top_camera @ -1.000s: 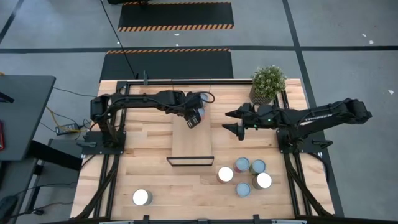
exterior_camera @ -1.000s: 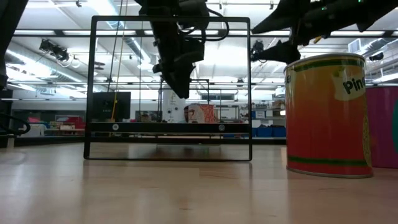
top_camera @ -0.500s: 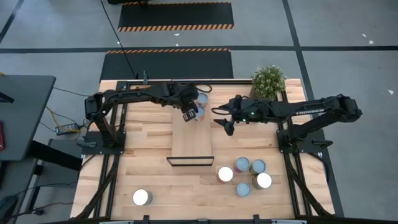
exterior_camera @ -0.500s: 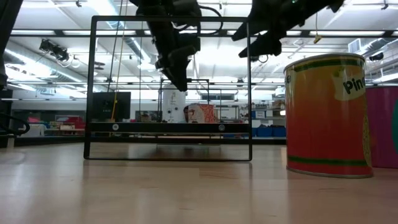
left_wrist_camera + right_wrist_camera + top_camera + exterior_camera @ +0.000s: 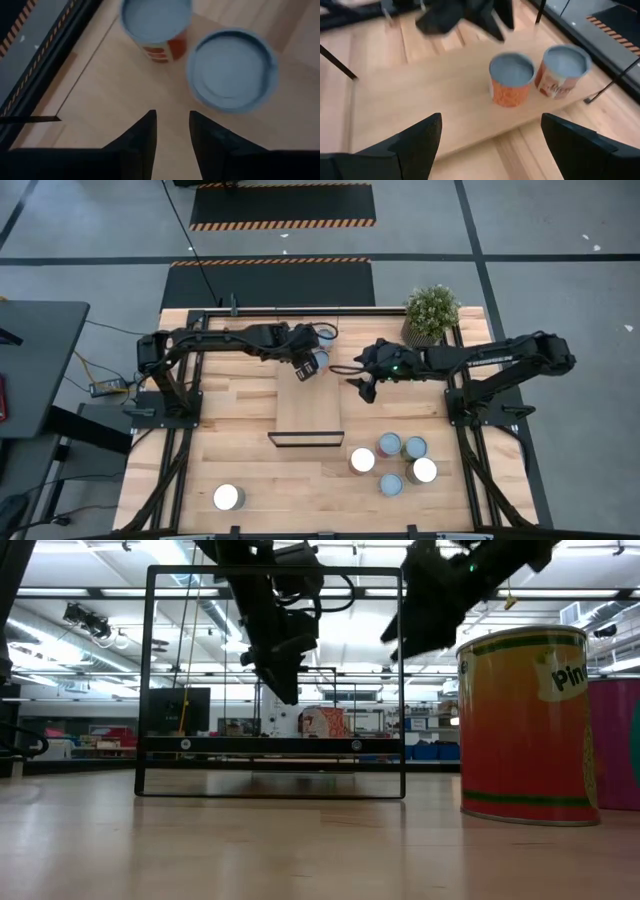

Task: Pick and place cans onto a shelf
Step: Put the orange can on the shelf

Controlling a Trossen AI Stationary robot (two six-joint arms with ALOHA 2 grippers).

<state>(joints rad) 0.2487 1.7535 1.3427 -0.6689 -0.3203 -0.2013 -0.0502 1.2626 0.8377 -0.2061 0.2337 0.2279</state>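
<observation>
Two cans with pale blue tops stand upright on the far end of the light-wood shelf point(image 5: 308, 405), one point(image 5: 320, 358) a little nearer than the other point(image 5: 325, 336). They also show in the left wrist view point(image 5: 231, 67) point(image 5: 156, 22) and the right wrist view point(image 5: 511, 85) point(image 5: 563, 70). My left gripper point(image 5: 306, 369) point(image 5: 171, 125) hangs over the shelf just left of the nearer can, empty, its fingers a little apart. My right gripper point(image 5: 360, 377) point(image 5: 490, 145) hovers just right of the shelf, wide open and empty.
Several cans point(image 5: 391, 461) stand in a cluster near the right front, one of them the orange can point(image 5: 525, 725) close to the low camera. A lone can point(image 5: 228, 497) stands at the left front. A potted plant point(image 5: 432, 315) is at the far right. The shelf's black wire frame point(image 5: 305, 438) point(image 5: 275, 680) stands at its near end.
My right gripper has moved toward the table's left edge, close up to the shelf's right side. My left gripper has shifted slightly over the shelf's far end beside the cans. The cans have stayed where they were.
</observation>
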